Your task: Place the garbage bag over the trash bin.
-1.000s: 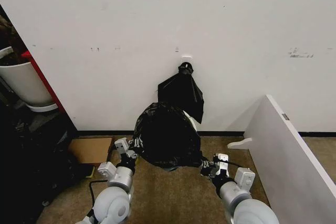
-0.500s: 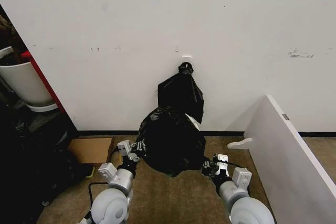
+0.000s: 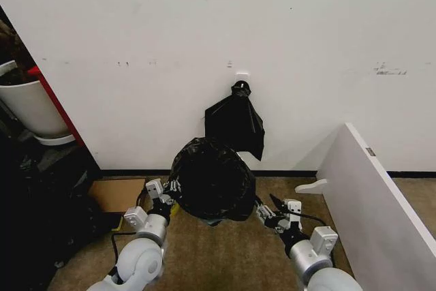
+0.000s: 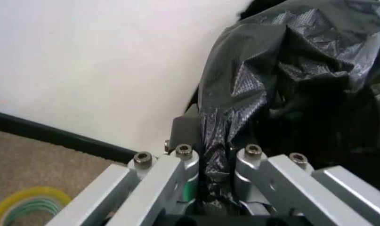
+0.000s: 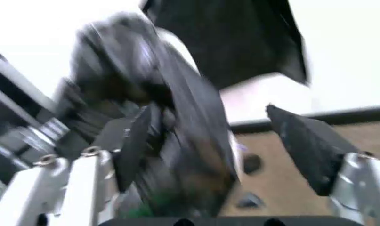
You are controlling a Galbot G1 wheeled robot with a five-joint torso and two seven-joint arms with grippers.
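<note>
The garbage bag [image 3: 211,178], glossy crinkled black plastic, billows low in front of the wall, between my two arms. My left gripper [image 3: 165,192] is shut on its left edge, and in the left wrist view the film is pinched in the left gripper [image 4: 216,155]. At the bag's right side my right gripper [image 3: 269,208] is open. The right wrist view shows the right gripper [image 5: 212,117] with its fingers wide apart and bag folds [image 5: 177,108] near one finger. The trash bin is almost hidden under the bag; a pale strip of its rim [image 5: 237,155] shows.
A flat black bunch [image 3: 235,122] hangs from a wall hook just behind the bag. A white plant pot [image 3: 27,103] stands far left, with cardboard [image 3: 117,194] on the floor beside my left arm. A slanted white board [image 3: 371,195] is on the right. A tape roll [image 4: 20,207] lies on the carpet.
My right gripper has opened and let go of the bag's right edge. The bag has shifted slightly to the left, and my left gripper, still shut on it, moved slightly left.
</note>
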